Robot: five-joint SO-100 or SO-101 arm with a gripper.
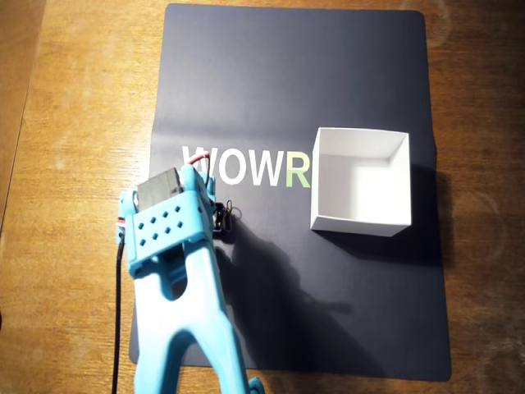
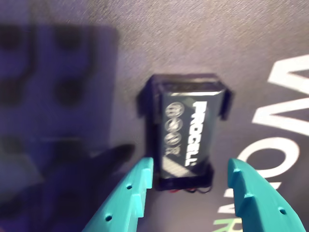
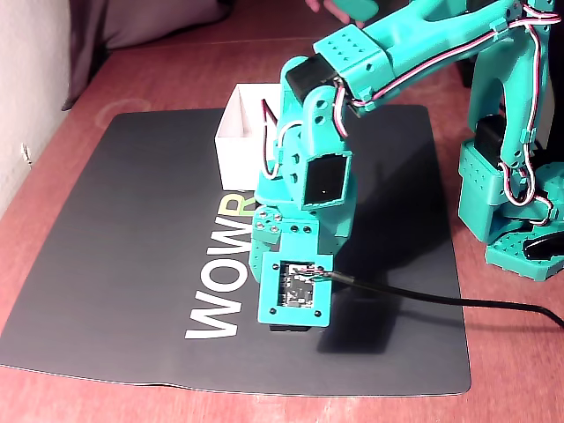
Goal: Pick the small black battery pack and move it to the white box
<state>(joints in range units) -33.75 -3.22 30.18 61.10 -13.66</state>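
One small black battery pack (image 2: 186, 131), one white box (image 1: 361, 180), one dark mat (image 1: 328, 312), one turquoise arm (image 3: 326, 150)

Teal plastic arm (image 3: 352, 79), perforated housings, red-white-black servo wires (image 3: 414, 66).

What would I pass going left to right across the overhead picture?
Bare wooden table → light blue plastic robot arm on the left edge of the dark rectangular mat → white "WOWR" lettering → square white cardboard box → wooden table again.
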